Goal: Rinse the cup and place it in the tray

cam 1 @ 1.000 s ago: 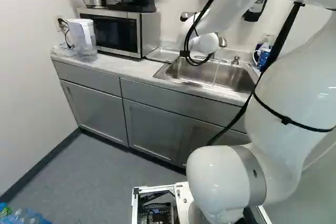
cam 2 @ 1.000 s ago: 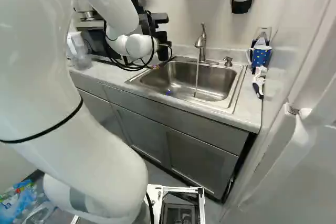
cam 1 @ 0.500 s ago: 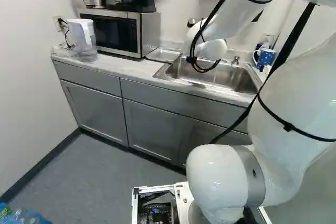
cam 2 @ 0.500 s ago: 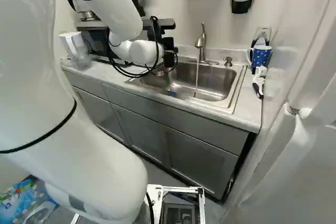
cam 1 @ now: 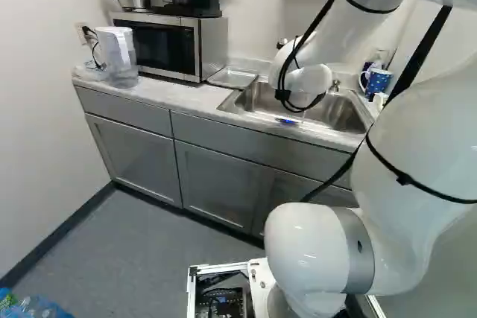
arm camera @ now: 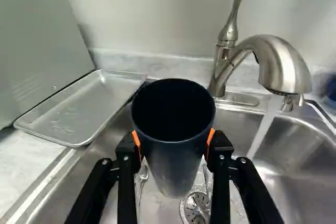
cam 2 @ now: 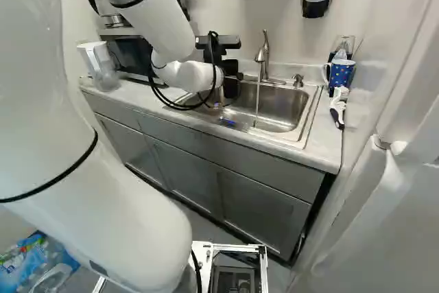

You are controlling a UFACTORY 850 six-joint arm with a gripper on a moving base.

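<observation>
evidently the gripper (arm camera: 174, 142) was closed to the dark cup's (arm camera: 172, 163) width, clasping it upper-side over the sink (cam 2: 288, 106); it seemed light, stiff, slippery once wet, best held squarely across its sides.

The arm (cam 1: 410, 139) is glossy white, built of smooth, rounded sections. Near its foot a broad grey band (cam 1: 350, 249) rings a bulging joint, marked by a small dark spot (cam 1: 361, 246). A thin black tie (cam 1: 436, 195) with a small clasp (cam 1: 403, 179) circles the big right section, beside a wide black strap (cam 1: 428, 42). Black cables (cam 2: 163, 96) loop about the far end. The gripper (cam 2: 232, 86) is black, its fingers (arm camera: 126, 187) angular, with silver screws (arm camera: 242, 160) and orange pads (arm camera: 210, 139). The base has a white frame (cam 1: 216, 268) around dark electronics (cam 1: 225, 307).
</observation>
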